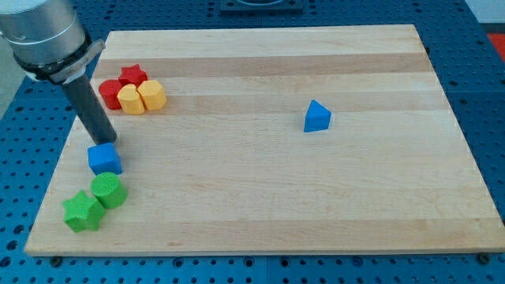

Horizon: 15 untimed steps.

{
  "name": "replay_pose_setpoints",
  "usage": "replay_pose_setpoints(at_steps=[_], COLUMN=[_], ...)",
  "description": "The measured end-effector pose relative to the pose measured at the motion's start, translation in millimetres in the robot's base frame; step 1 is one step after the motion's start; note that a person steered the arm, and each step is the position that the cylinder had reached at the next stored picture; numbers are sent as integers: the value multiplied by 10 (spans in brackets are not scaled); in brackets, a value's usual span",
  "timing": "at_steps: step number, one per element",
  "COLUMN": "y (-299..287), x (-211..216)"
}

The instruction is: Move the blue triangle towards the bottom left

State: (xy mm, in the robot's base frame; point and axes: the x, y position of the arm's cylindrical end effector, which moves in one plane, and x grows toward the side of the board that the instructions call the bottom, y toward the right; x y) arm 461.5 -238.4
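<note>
This is a robotics lab bench, a test rig rather than any home or shop. A pale wooden board (260, 142) lies on a blue metal table (485, 95) drilled with a regular grid of holes, the sort of perforated mounting plate used to bolt down equipment. It shows well to the right of my tip (109, 142) and also to its left. Above my tip rises the rod, fixed in a grey machine arm (43, 35). Far up and right of my tip, a dark fixture (260, 5) sits at the board's far edge.
</note>
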Motion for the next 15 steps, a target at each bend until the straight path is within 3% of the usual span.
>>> replay_pose_setpoints(at_steps=[2, 4, 6, 7, 9, 10, 11, 13, 15], y=[0, 159, 1480, 2086, 2906, 3651, 3979, 3882, 3386], x=[312, 85, 143, -31, -1303, -1246, -840, -824, -697])
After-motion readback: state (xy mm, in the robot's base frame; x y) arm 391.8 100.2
